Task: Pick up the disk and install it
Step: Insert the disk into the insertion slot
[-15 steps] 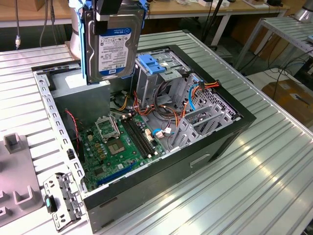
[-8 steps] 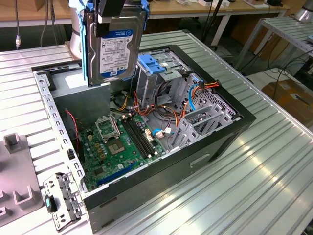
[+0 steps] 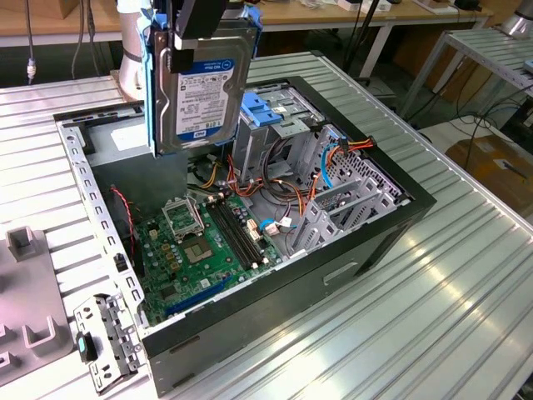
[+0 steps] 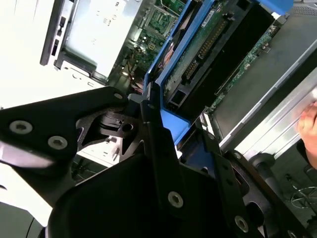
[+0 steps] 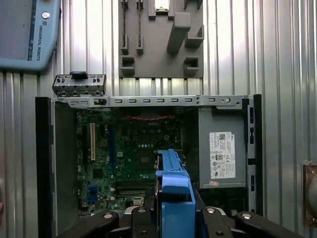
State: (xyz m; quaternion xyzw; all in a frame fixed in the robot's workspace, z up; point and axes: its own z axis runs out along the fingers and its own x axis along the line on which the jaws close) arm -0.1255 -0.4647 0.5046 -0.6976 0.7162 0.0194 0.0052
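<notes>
Hand (image 3: 198, 23) closed on the top edge of the disk (image 3: 202, 87), holding it upright and clear of the open computer case (image 3: 275, 310) on the table (image 3: 433, 333), upper left of the exterior view.

The disk (image 3: 204, 83) upright above the computer case (image 3: 366, 250)

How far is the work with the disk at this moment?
Done: the disk is picked up. In hand: the pincer grips it upright, above the open computer case. Left: installing, since the disk is not yet seated anywhere inside the case.
</notes>
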